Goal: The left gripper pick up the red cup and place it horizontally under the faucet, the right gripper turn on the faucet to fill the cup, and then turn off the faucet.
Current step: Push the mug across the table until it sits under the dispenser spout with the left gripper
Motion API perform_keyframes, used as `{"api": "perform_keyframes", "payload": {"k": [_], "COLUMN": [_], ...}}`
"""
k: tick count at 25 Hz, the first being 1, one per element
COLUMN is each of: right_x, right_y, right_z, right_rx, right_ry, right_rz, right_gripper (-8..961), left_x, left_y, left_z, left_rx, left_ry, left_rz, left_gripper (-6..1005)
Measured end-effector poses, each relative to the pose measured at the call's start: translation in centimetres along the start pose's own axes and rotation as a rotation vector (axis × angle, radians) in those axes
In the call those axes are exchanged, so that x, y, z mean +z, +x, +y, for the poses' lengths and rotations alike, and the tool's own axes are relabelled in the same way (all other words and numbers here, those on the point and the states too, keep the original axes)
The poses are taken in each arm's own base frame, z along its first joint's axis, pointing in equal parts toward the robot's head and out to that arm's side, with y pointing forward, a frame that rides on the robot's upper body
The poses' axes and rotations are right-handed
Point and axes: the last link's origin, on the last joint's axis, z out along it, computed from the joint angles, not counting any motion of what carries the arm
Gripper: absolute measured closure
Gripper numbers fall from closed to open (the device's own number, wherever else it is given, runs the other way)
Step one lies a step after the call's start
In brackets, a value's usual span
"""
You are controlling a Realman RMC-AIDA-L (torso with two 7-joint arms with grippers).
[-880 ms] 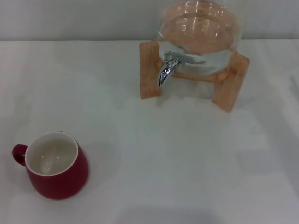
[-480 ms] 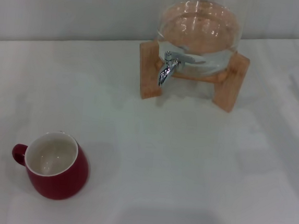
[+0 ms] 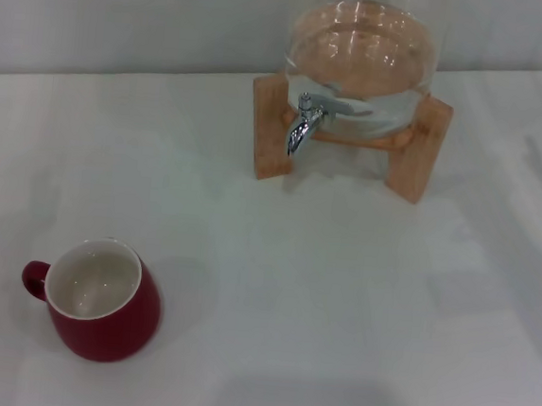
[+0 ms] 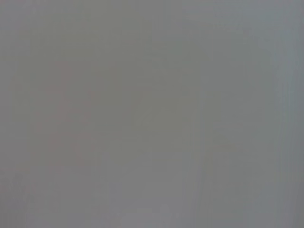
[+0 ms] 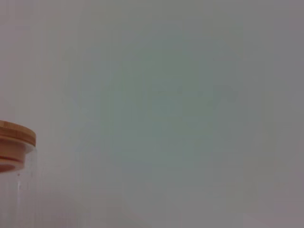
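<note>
The red cup (image 3: 101,302) stands upright on the white table (image 3: 320,293) at the near left, its white inside showing and its loop handle pointing left. The chrome faucet (image 3: 303,123) sticks out from the clear glass dispenser (image 3: 359,63) on its wooden stand (image 3: 270,127) at the back centre, spout curved down, with bare table under it. Neither gripper shows in any view. The left wrist view shows only a plain grey surface. The right wrist view shows the dispenser's wooden lid (image 5: 14,137) against a plain wall.
A pale wall (image 3: 126,10) runs behind the table's back edge. The stand's right leg (image 3: 420,150) stands at the back right. Open table surface lies between the cup and the dispenser.
</note>
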Motion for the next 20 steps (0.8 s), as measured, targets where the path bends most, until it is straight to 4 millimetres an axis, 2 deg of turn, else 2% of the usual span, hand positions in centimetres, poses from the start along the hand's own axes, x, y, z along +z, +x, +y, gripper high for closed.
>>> {"api": "perform_keyframes", "payload": {"k": [20], "right_x": [-0.2], "right_y": [0.3], "right_z": [0.3], "right_rx": [0.024], "right_ry": [-0.015], "right_rz": [0.015], "right_gripper": [85], "left_x": [-3.1], "left_y": [-1.1], "left_z": [0.8], "left_rx": [0.038], "left_ry": [-0.115], "left_rz": [-0.025], "left_gripper": [247]}}
